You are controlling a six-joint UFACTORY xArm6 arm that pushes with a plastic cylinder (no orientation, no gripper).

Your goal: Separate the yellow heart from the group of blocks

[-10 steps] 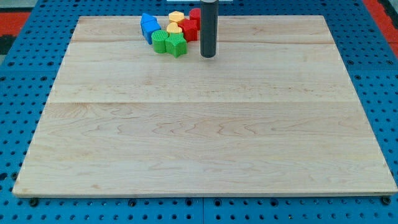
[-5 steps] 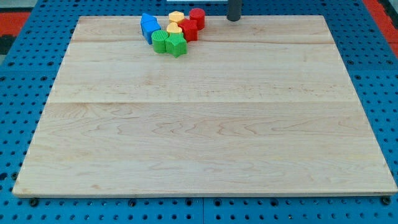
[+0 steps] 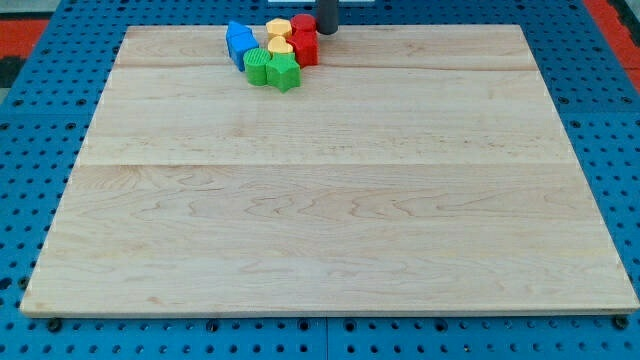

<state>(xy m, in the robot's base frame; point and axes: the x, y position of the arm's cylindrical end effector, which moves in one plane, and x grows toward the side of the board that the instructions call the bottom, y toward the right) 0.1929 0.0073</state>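
Observation:
The blocks are bunched at the top of the wooden board [image 3: 330, 200]. The yellow heart [image 3: 281, 47] sits in the middle of the bunch. A yellow hexagon [image 3: 279, 27] lies just above it, and a red cylinder [image 3: 303, 24] and a red block [image 3: 304, 48] lie to its right. A green cylinder [image 3: 258, 67] and a green star-like block [image 3: 284, 72] lie below it. Two blue blocks [image 3: 239, 41] lie to its left. My tip [image 3: 326, 31] is at the board's top edge, touching or nearly touching the red cylinder's right side.
A blue pegboard [image 3: 40, 120] surrounds the board on all sides. Red patches show at the view's top corners.
My tip went from right of the bunch up and right to the top edge, then back left against the red cylinder. The red cylinder has shifted left, closer to the yellow hexagon.

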